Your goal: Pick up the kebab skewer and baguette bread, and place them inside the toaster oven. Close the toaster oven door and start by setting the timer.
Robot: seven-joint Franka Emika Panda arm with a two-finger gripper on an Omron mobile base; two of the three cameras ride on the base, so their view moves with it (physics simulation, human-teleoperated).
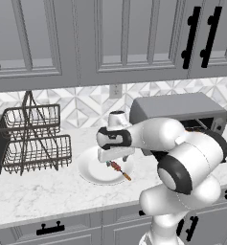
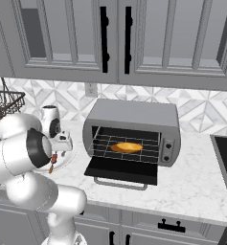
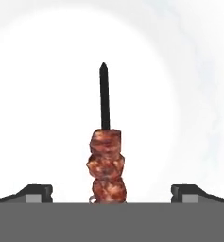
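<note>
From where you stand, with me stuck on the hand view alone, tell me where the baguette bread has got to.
Observer: The baguette bread lies on the wire rack inside the toaster oven.
Operator: Report the door.
Observer: The toaster oven door hangs folded down, open, its bar handle toward the counter edge.
Operator: Say what the kebab skewer rests on.
Observer: The kebab skewer lies on a round white plate on the counter, left of the oven.
Operator: Give me the arm's position.
Observer: The gripper hangs just above the plate, jaws open, with the skewer below it.
</note>
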